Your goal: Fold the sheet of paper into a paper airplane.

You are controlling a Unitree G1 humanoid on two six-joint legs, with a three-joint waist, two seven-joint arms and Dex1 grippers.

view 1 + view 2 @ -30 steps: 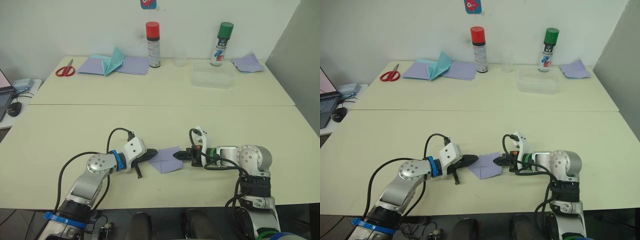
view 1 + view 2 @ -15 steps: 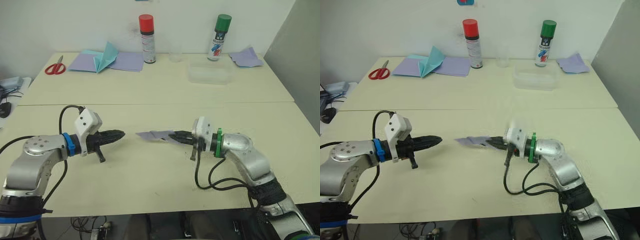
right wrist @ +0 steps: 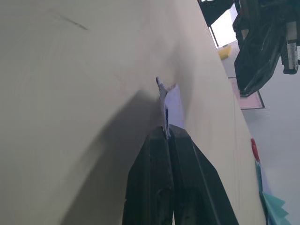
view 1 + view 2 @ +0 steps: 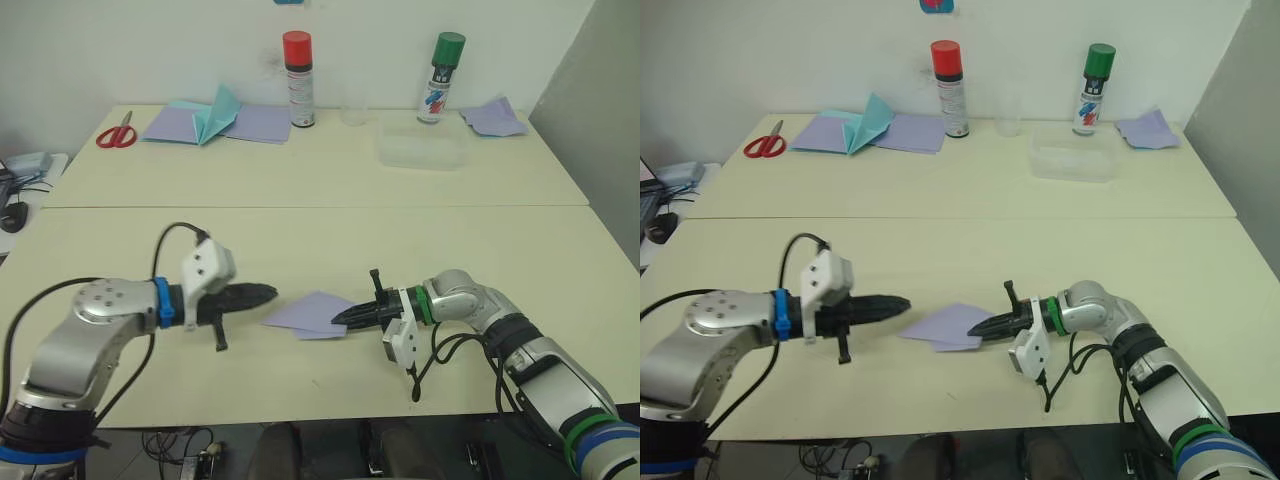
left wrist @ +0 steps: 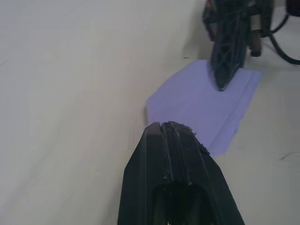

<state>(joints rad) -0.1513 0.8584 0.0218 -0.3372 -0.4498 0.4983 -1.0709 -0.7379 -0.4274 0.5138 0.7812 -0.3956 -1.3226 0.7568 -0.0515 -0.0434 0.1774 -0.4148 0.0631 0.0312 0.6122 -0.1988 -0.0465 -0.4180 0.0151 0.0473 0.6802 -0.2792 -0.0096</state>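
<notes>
The sheet of paper (image 4: 310, 313) is held just above the tabletop (image 4: 300, 250), its edge pinched in the closed right fingers (image 4: 345, 316). The left fingers (image 4: 262, 294), closed and empty, should press the near edge flat before creasing.

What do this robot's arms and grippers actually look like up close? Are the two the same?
Both arms are silver metal with loose black cables looping alongside. Each ends in a white block and a gripper of two tapered black fingers. The left gripper sits past a blue ring; the right gripper sits past a green ring, and its arm has black segments.
</notes>
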